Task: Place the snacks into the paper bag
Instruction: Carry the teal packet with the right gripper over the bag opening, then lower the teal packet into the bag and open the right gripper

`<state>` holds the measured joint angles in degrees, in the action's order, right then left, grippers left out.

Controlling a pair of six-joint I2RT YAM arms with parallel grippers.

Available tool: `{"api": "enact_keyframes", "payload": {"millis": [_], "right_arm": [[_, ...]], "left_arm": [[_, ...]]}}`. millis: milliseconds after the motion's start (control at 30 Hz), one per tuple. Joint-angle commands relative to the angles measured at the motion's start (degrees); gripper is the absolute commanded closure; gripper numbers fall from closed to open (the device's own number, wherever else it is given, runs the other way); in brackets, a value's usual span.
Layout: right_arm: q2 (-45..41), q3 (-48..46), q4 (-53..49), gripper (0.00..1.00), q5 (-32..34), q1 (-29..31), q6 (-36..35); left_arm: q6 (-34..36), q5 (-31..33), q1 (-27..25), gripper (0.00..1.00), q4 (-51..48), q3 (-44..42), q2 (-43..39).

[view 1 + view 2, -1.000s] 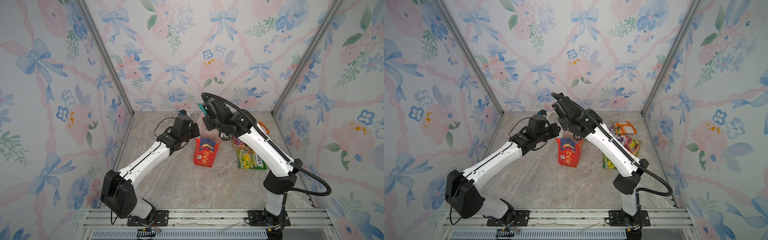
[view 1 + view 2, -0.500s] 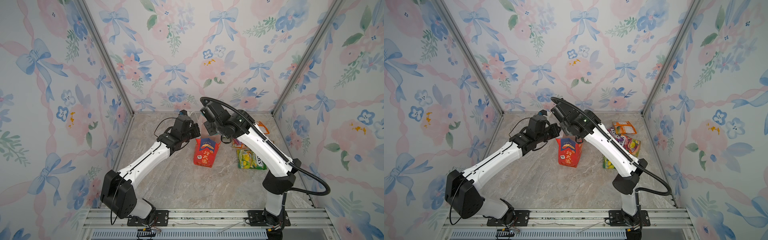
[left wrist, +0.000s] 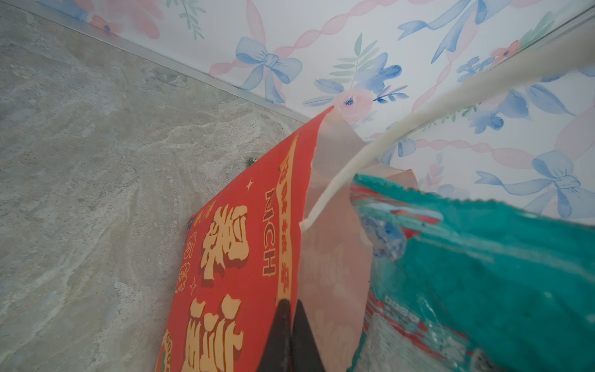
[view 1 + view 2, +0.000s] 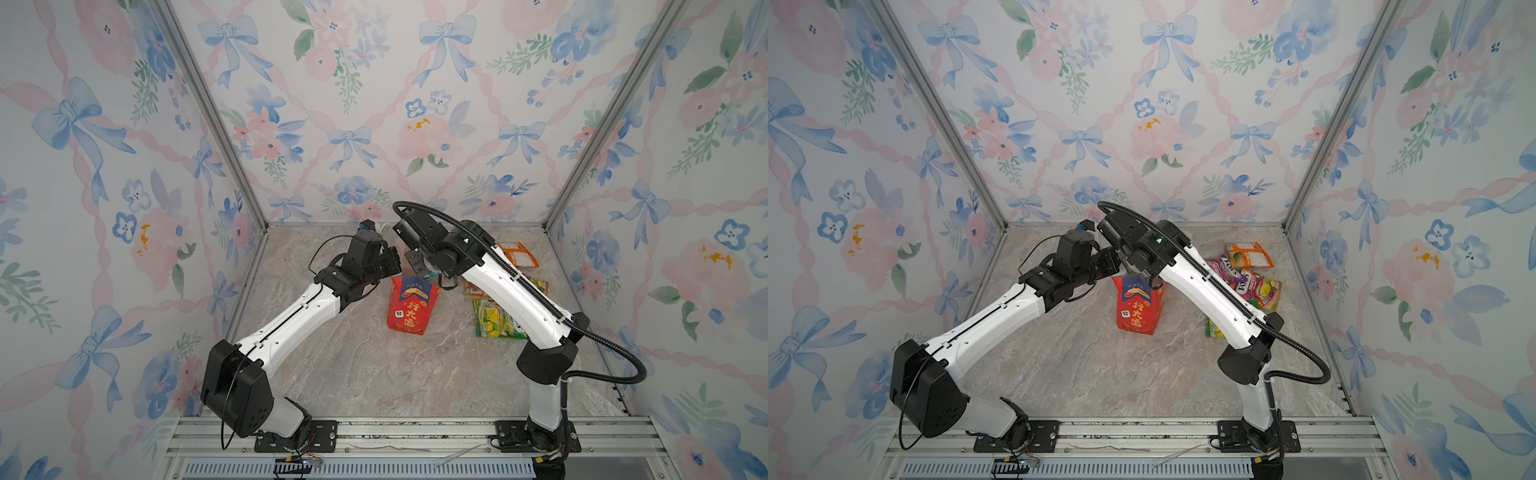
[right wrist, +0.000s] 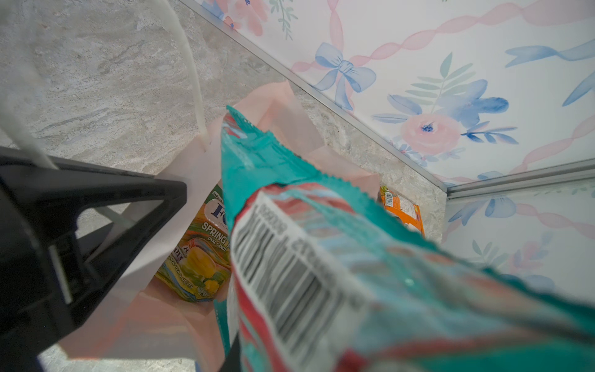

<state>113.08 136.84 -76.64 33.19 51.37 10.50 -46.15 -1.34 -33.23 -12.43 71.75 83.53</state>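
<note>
Left claw [image 3: 291,308] pinches the rim of the paper bag [image 3: 231,257], teal packet [image 3: 499,273] alongside.

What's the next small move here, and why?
Probably lower the teal packet deeper and release it: its tip is at the mouth of the paper bag, which the left gripper pinches by the rim.

- A tall red paper bag [image 4: 409,309] with gold characters and a blue top panel stands upright mid-floor, mouth open (white inside, one white cord handle [image 3: 434,114] raised).
- A teal crinkly plastic packet [image 5: 283,180], barcode showing, hangs corner-down in the bag's mouth.
- A yellow-orange "SPRING" candy packet [image 5: 199,257] lies inside, at the bottom.
- On the floor right of the bag lie a yellow-green packet [image 4: 494,320], an orange-white packet [image 4: 1248,254], and an overlapping purple packet [image 4: 1223,266] and pink-yellow packet [image 4: 1262,291].
</note>
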Motion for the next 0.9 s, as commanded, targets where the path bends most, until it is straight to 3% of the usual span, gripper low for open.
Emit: {"api": "enact_keyframes", "payload": {"millis": [0,367,600,867], "right_arm": [[0.7,1.5,-2.0,1.0,-0.4,-1.0,1.8],[1.0,0.8,-2.6,1.0,-2.0,-2.2,3.4],[1.5,0.7,-2.7,0.89,-3.1,-2.7,3.3],[1.8,0.8,-1.9,0.9,-3.6,-3.1,3.4]], "left_arm": [[0.5,-0.5,-0.4,1.0,-0.4,0.0,0.3],[0.6,-0.2,-0.5,1.0,-0.4,-0.4,0.1],[0.6,-0.2,-0.4,1.0,-0.4,-0.4,0.2],[0.4,-0.2,-0.4,1.0,-0.4,-0.4,0.2]]}}
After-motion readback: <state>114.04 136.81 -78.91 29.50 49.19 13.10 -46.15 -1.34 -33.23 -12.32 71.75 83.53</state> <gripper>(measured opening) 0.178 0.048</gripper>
